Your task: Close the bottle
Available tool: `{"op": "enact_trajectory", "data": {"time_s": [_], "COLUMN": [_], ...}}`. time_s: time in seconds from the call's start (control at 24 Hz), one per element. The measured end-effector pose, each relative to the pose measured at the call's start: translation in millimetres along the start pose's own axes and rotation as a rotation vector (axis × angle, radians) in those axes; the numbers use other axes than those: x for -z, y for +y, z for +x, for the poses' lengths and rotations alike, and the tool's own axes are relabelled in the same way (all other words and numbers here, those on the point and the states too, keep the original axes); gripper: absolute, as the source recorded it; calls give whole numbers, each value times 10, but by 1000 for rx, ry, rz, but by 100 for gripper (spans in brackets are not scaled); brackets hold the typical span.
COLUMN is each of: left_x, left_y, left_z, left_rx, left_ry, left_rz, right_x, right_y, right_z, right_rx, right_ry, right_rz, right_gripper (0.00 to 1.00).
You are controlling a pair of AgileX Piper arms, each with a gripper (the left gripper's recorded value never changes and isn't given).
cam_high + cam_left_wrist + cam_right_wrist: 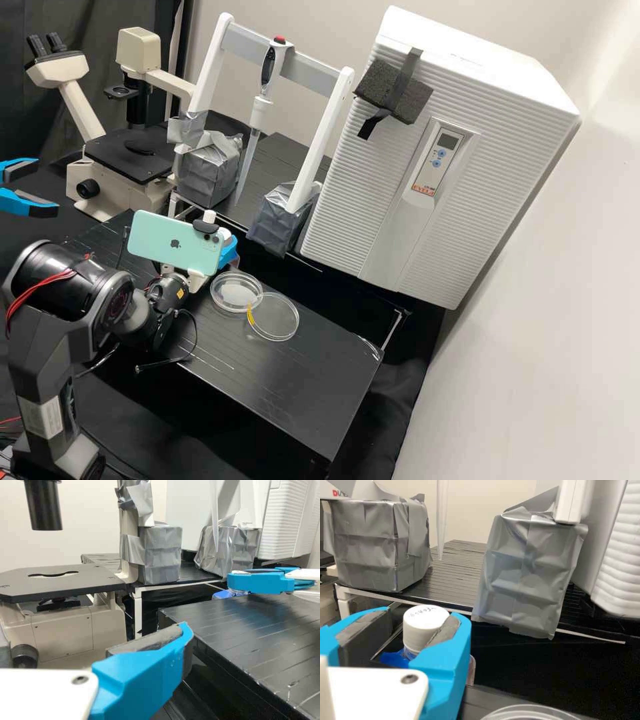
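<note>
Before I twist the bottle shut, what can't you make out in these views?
Bottle below its white cap: right wrist view, covered by the right end effector.
Bottle in the high view: behind the phone.
Whether the cap is screwed tight: its lower rim is hidden.
Marks on the cap: too small to read.
</note>
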Motion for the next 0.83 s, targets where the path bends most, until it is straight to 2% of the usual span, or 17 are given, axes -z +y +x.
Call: {"op": "enact_trajectory", "data": {"time_s": [0.33,0.46,0.5,0.58,0.75,0.83], "left_x": [-7,-9,1,6,2,1], "left_y": [11,66,88,116,136,138], "left_z": [-4,-26,-31,-41,-47,-48], "left_rx": [-5,-36,-54,-73,-85,-86], "left_ry": [-1,13,28,42,48,47], "left_rz": [5,15,9,9,11,12], "right_x": [33,52,54,60,103,130], "right_y": [24,40,40,59,159,200], "right_z": [-81,-145,-165,-211,-327,-369], "right_rx": [1,-10,-17,-44,-148,-181], "right_ry": [7,17,24,44,115,142], "right_rz": [-5,-6,-5,-5,-2,11], "right_gripper": [100,100,100,100,100,100]}}
